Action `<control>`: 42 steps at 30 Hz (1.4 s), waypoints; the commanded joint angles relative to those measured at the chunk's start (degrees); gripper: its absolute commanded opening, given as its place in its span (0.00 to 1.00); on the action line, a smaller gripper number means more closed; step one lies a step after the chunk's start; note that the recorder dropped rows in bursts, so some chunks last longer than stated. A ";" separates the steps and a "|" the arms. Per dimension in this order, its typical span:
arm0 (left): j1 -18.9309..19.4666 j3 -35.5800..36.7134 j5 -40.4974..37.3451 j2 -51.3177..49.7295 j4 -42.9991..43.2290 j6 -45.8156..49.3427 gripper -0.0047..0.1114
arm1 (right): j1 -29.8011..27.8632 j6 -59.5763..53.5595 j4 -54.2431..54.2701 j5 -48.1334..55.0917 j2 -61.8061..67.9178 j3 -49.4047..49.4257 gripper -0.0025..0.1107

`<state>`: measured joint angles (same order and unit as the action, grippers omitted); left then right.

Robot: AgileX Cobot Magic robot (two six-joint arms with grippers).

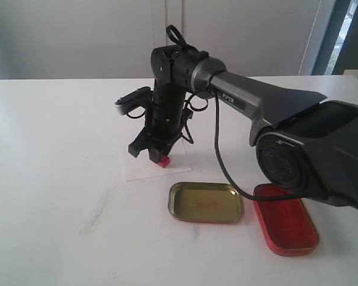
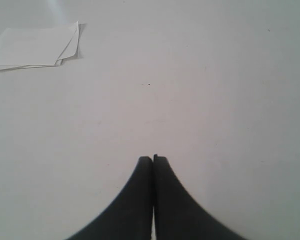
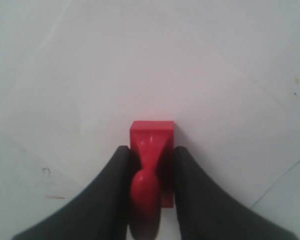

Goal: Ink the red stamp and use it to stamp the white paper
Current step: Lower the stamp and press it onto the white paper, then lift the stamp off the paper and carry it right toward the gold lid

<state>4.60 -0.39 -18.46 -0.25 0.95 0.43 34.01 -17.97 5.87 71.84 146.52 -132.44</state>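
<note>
Two grippers: the right gripper (image 3: 151, 152) is clenched on the knob of the red stamp (image 3: 151, 135), whose square base is set down on the white paper (image 1: 140, 171) at the centre of the exterior view. The left gripper (image 2: 153, 160) has its fingers pressed together on nothing, above bare table (image 2: 215, 100). Two tin halves, gold (image 1: 206, 202) and red (image 1: 286, 226), lie open side by side at lower right, the gold one just beside the paper.

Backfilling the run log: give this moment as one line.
right end effector: shut on red stamp | red stamp: over white paper, contact unclear | left end effector: shut, empty, above table
</note>
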 commanded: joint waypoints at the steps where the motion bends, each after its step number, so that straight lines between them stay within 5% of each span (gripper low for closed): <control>1: 0.04 0.39 -0.56 0.25 -0.22 0.03 0.04 | 0.26 0.31 -2.44 -1.88 1.49 1.07 0.02; 42: 0.04 0.39 -0.56 0.25 -0.22 0.03 0.04 | -0.75 1.36 -0.65 -1.88 -9.67 1.07 0.02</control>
<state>4.60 -0.39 -18.46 -0.25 0.95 0.43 34.26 -16.97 3.40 70.05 139.09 -131.54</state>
